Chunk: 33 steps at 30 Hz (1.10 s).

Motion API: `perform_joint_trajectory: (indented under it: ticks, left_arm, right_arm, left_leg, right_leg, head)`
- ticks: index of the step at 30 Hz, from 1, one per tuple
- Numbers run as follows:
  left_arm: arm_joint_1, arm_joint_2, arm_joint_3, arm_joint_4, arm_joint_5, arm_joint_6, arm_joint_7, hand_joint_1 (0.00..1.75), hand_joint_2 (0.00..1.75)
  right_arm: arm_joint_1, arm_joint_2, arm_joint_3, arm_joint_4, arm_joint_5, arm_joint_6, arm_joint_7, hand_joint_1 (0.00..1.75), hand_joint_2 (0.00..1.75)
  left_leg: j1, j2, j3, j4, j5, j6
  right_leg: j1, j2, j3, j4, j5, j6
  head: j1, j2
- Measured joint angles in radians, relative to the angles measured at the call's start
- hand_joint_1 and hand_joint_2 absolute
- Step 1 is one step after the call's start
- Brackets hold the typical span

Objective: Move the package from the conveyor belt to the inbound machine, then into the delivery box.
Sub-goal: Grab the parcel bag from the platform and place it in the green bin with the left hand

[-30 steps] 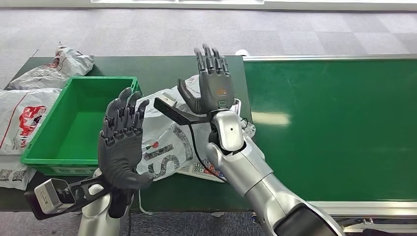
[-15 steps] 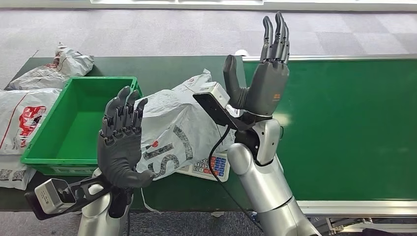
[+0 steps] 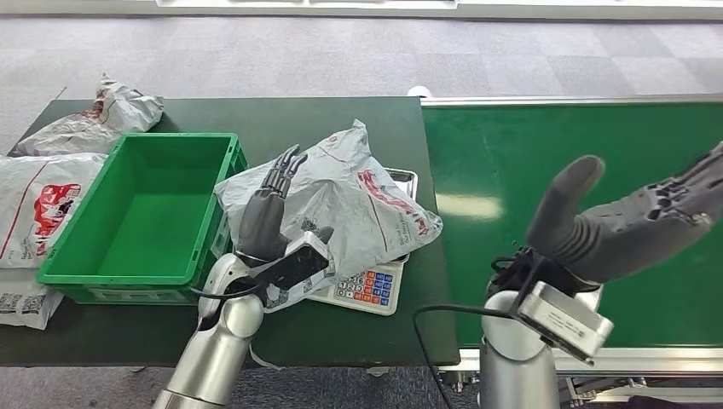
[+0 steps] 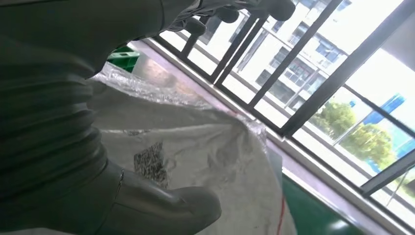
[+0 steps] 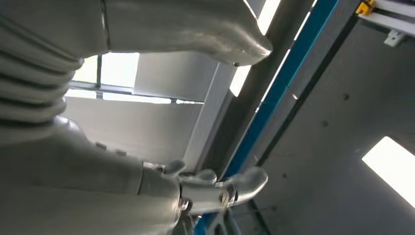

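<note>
On the far left of the dark green worktop (image 3: 281, 328) lie crumpled grey plastic mail bags (image 3: 38, 200), beside an empty green plastic crate (image 3: 136, 213). My left hand (image 3: 268, 213) is moving above the left part of the grey plastic package with red print (image 3: 341, 192), fingers spread; whether it actually grips the bag I cannot tell. The package lies on the white weighing scale with coloured keys (image 3: 367, 288). Over the bright green conveyor belt (image 3: 580, 136), my right hand (image 3: 627, 226) hangs open, holding nothing.
</note>
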Motion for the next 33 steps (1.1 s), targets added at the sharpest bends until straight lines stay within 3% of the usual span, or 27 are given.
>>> perform_joint_trajectory:
  ticks: [5, 11, 18, 22, 33]
  left_arm:
    - [-0.059, 0.005, -0.002, 0.152, -0.014, 0.015, 0.010, 0.00, 1.75]
    - [-0.080, 0.005, -0.002, 0.215, -0.020, 0.020, 0.015, 0.00, 1.75]
    - [-0.159, 0.013, -0.026, 0.366, -0.217, 0.049, 0.169, 0.00, 1.75]
    - [-0.214, 0.011, -0.070, 0.491, -0.309, 0.026, 0.193, 1.75, 1.75]
    - [-0.269, 0.007, -0.102, 0.601, -0.315, 0.008, 0.182, 1.75, 1.75]
  right_arm:
    - [0.022, -0.003, -0.012, -0.087, -0.015, 0.001, -0.012, 0.00, 1.75]
    - [0.029, -0.005, -0.017, -0.121, -0.020, 0.001, -0.017, 0.00, 1.75]
    - [0.035, -0.006, -0.005, -0.124, -0.090, 0.003, -0.080, 0.00, 1.75]
    - [0.030, -0.006, 0.027, -0.107, -0.098, 0.004, -0.086, 0.00, 1.75]
    - [0.015, -0.005, 0.097, -0.051, -0.059, 0.006, -0.056, 0.00, 1.75]
  left_leg:
    - [0.000, 0.002, 0.000, 0.000, 0.000, 0.000]
    - [0.000, 0.002, 0.000, 0.000, 0.000, 0.000]
    - [0.000, 0.002, 0.000, 0.000, 0.000, 0.000]
    - [0.000, 0.002, 0.000, 0.000, 0.001, 0.001]
    - [0.000, 0.000, 0.000, 0.000, 0.001, 0.001]
  right_leg:
    - [0.000, 0.002, -0.001, 0.000, 0.001, 0.000]
    - [0.000, 0.002, -0.001, 0.000, 0.001, 0.000]
    - [0.000, 0.002, 0.000, 0.000, 0.001, 0.000]
    - [0.000, 0.001, 0.001, 0.000, 0.001, 0.001]
    - [0.000, 0.000, 0.002, 0.000, 0.001, 0.001]
  head:
    - [0.000, 0.000]
    - [0.000, 0.000]
    - [0.000, 0.000]
    - [0.000, 0.000]
    - [0.000, 0.000]
